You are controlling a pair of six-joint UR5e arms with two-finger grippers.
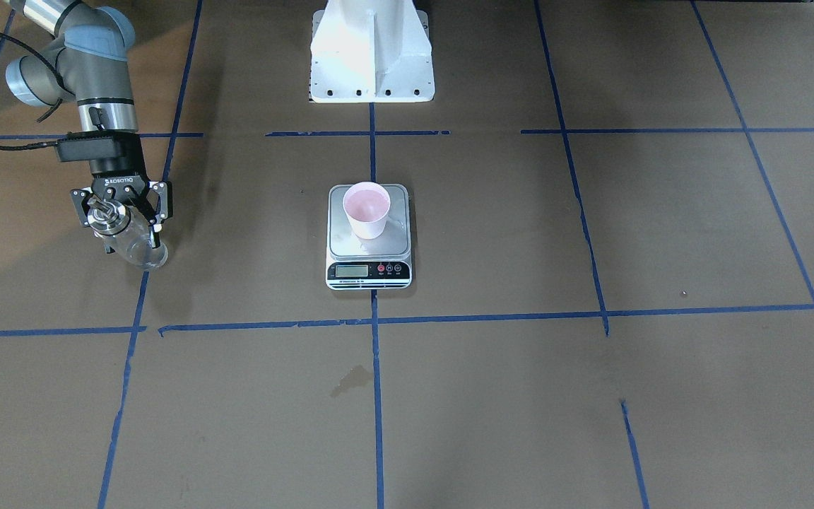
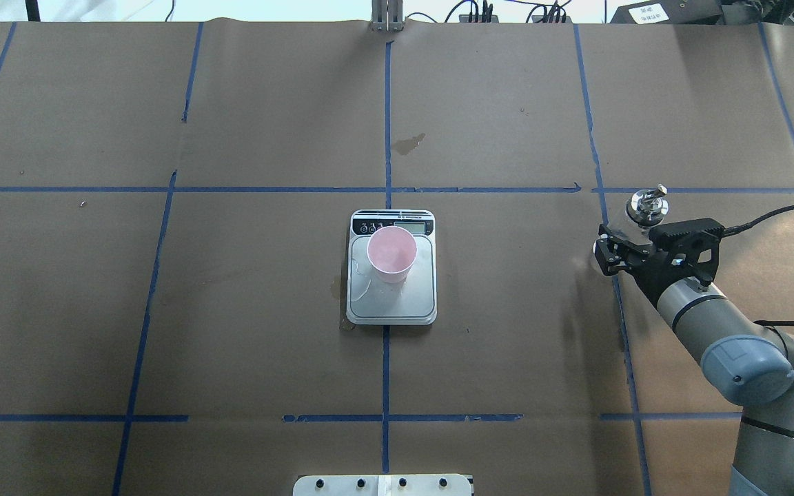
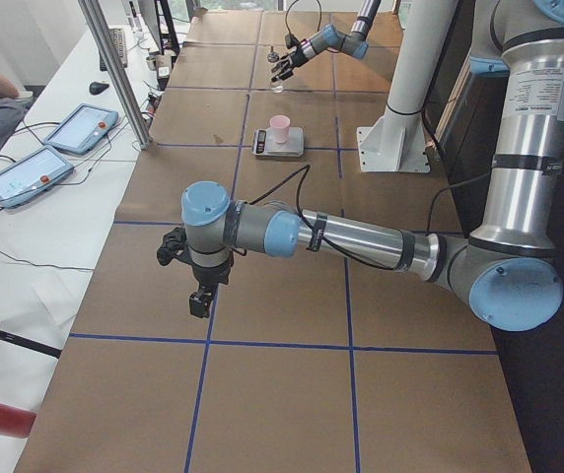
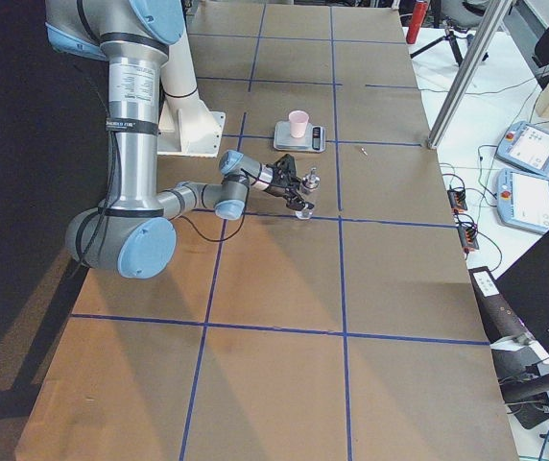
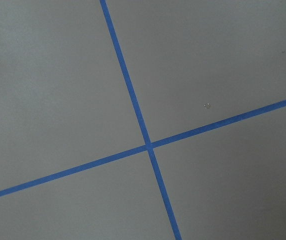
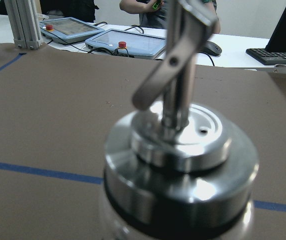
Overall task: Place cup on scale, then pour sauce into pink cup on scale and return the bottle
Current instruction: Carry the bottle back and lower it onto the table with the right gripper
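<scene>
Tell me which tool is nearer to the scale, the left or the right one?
Right. The right tool, holding the bottle, is on the scale's right side, by the next tape line. The left tool hangs far off near the table's left end.

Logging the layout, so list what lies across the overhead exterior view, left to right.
scale, with the cup standing on it → bottle, gripped by the right gripper.

Pink cup (image 4: 298, 123) on scale (image 4: 315, 140); bottle (image 4: 309, 181) apart
</scene>
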